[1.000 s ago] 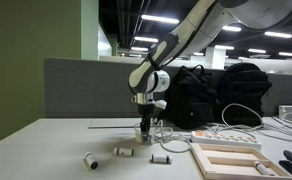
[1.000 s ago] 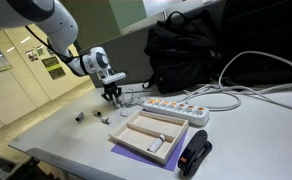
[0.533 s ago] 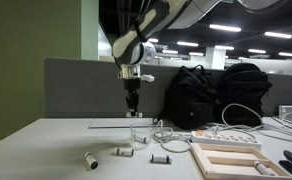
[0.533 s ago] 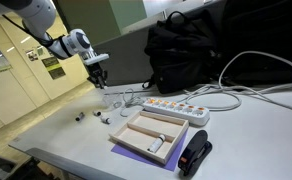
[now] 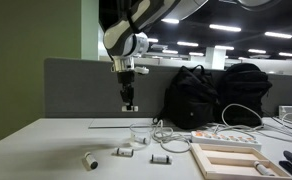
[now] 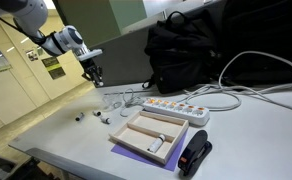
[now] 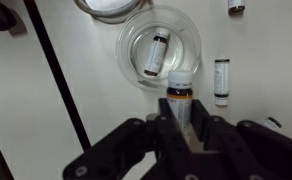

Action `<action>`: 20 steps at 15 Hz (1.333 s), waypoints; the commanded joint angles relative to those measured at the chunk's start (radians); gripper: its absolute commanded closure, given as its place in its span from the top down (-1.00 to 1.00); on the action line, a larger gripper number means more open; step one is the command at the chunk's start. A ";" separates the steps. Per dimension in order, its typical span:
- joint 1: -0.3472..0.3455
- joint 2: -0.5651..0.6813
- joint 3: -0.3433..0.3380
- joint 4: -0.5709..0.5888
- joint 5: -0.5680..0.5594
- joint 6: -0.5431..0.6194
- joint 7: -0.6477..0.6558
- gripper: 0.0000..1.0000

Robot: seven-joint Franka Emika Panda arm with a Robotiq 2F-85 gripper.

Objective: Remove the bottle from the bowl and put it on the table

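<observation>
— The claw (image 5: 129, 104) is held high above the table (image 5: 46, 140), hung from the arm that enters from the top. How is it set?

— It is clenched on a small bottle (image 7: 179, 98). In the wrist view the bottle is pinched level between the two dark fingers (image 7: 163, 122).

— Where is that bottle placed relative to the bowl?

— It is carried outside the bowl and above it, and neither bowl nor table is touched. In the wrist view the clear bowl (image 7: 181, 35) is seen just beyond the gripped bottle. In an exterior view the bowl (image 5: 138, 132) is found on the table below the claw, slightly to the right.

— Is the bowl occupied?

— A second bottle (image 7: 156, 55) is laid on its side inside it.

— What else is spread over the table?

— Loose bottles are scattered there. One (image 7: 221, 78) is seen just beside the bowl in the wrist view. In an exterior view three are laid nearer than the bowl: one at the left (image 5: 90, 160), one in the middle (image 5: 122, 151) and one at the right (image 5: 160, 159). A pale wooden tray (image 5: 226, 147) is set at the near right, with a white power strip (image 5: 226, 134) just behind it. A black backpack (image 5: 201, 95) is propped at the far edge, in front of the grey partition (image 5: 81, 90).
</observation>
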 commanded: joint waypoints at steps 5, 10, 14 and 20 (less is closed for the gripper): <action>0.068 0.263 -0.009 0.195 -0.043 0.156 -0.002 -0.87; 0.103 0.342 -0.011 0.288 -0.031 0.149 -0.014 -0.87; 0.109 0.381 -0.008 0.338 -0.015 0.137 -0.025 -0.87; 0.109 0.427 -0.009 0.397 0.012 0.094 -0.048 0.03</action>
